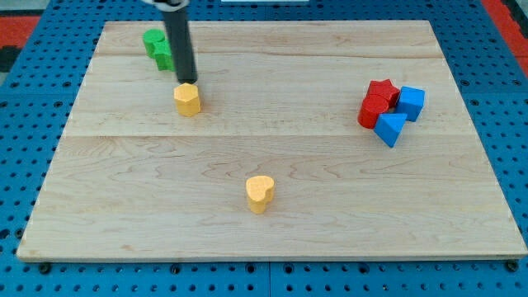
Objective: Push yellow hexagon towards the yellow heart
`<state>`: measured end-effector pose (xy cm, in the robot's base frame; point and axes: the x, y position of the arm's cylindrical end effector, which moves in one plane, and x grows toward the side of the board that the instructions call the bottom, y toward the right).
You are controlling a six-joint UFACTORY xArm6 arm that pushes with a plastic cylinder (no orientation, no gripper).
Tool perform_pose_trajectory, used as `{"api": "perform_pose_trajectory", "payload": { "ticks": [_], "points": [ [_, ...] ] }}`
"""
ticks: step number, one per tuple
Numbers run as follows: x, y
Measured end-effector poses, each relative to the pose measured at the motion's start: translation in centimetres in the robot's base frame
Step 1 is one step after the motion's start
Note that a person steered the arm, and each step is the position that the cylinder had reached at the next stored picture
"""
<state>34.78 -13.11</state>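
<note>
The yellow hexagon (188, 98) lies on the wooden board toward the view's upper left. The yellow heart (260, 193) lies below and to the right of it, near the board's lower middle. My tip (188, 82) stands right at the hexagon's top edge, touching or nearly touching it, on the side away from the heart. The dark rod rises from there out of the view's top.
Two green blocks (157, 47) sit just up-left of the rod, partly hidden by it. A cluster at the view's right holds a red star (382, 91), a red block (372, 111), a blue cube (410, 102) and a blue triangle (390, 128). The board (272, 157) lies on a blue pegboard.
</note>
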Motion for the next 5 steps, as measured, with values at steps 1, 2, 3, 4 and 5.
{"api": "perform_pose_trajectory", "payload": {
  "ticks": [1,2,3,4,5],
  "points": [
    [4.9,1.8],
    [4.0,1.2],
    [3.4,-4.5],
    [5.4,-1.5],
    [13.8,3.7]
  ]
}}
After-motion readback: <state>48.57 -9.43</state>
